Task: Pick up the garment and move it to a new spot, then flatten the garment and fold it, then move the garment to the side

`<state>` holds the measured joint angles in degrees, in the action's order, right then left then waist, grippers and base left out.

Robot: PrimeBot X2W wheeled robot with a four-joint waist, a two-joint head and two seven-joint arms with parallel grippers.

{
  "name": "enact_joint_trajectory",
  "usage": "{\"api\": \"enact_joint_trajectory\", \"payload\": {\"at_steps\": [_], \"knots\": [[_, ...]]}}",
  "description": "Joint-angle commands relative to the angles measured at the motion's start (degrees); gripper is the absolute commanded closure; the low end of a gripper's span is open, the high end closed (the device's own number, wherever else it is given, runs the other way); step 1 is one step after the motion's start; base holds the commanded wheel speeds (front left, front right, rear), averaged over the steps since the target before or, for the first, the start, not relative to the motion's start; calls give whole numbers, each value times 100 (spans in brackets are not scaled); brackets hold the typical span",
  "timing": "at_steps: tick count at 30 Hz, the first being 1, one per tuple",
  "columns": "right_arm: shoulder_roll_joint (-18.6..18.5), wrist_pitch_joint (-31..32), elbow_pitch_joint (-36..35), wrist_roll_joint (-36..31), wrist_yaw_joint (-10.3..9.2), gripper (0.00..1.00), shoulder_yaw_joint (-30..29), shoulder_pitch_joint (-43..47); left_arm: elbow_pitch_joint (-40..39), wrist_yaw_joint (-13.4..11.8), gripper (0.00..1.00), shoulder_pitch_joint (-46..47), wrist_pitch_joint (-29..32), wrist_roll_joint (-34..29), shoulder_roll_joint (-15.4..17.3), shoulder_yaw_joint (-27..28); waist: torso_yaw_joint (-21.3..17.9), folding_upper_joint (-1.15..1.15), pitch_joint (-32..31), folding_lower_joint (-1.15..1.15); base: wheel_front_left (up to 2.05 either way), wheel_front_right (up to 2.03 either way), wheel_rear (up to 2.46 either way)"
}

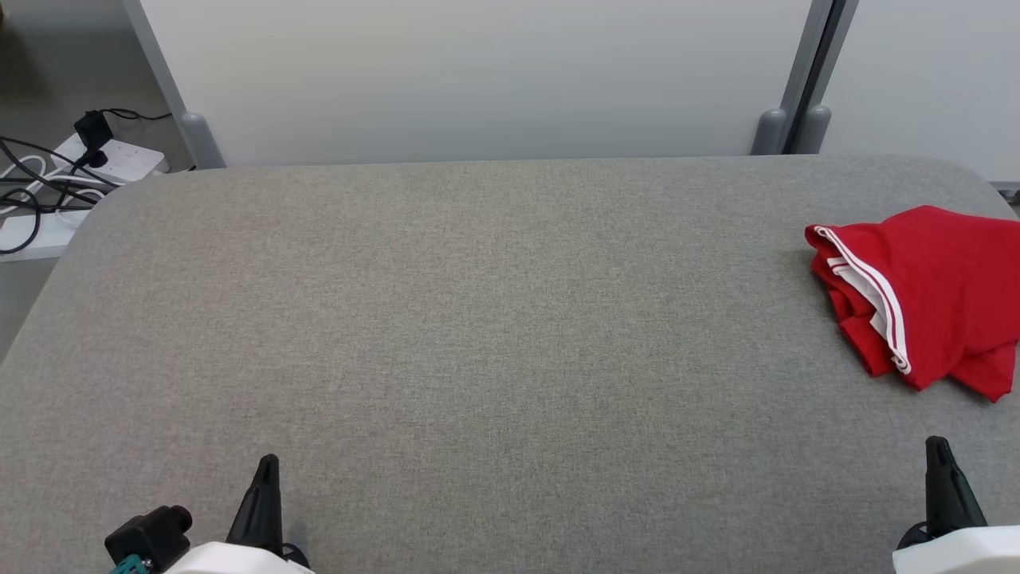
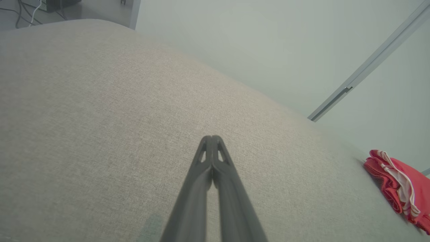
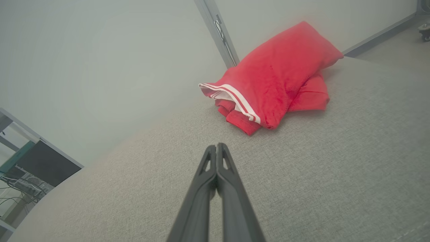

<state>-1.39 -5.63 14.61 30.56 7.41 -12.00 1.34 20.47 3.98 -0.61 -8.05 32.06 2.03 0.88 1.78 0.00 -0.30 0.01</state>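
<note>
Right, nearest to me in the head view, my left gripper (image 1: 268, 462) sits at the lower left and my right gripper (image 1: 937, 441) at the lower right, both pointing away from me over the table (image 1: 478, 335). Each wrist camera shows its own pair of dark fingers pressed together tip to tip, clenched, with only grey cloth surface beneath them. Neither touches the garment.

The table is covered in a grey woven fabric with rounded far corners, and its middle lies bare ahead of both arms.

Farther out on my right, the garment (image 1: 932, 295) lies in a crumpled heap near the table's right edge, ahead of the right gripper and well apart from it. It is red with a white-striped band along one open hem, layers bunched under one another; the head view cuts off its right side.

Beyond the table stands a pale partition (image 1: 478, 72) with grey posts. At the far left, on the floor, a white power strip (image 1: 119, 158) lies among black and white cables.
</note>
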Motion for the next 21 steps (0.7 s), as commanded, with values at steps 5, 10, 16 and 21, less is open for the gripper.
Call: {"api": "enact_joint_trajectory", "payload": {"at_steps": [5, 10, 16, 21], "knots": [[-110, 109, -124, 460, 3, 100, 94, -305, -210, 60, 100, 344, 90, 433, 51, 125, -10, 0, 3, -1, 0, 0, 0], [-113, 178, -120, 812, 4, 100, 122, -333, -236, 78, 100, 365, 174, 777, 53, 152, -20, 0, 5, -1, 0, 0, 0], [-116, 273, -114, 1305, 4, 100, 161, -372, -274, 103, 100, 394, 292, 1259, 56, 191, -35, 0, 9, -1, 0, 0, 0], [-118, 342, -110, 1657, 4, 100, 189, -399, -300, 121, 100, 415, 377, 1604, 58, 218, -45, 0, 12, -1, 0, 0, 0]]}}
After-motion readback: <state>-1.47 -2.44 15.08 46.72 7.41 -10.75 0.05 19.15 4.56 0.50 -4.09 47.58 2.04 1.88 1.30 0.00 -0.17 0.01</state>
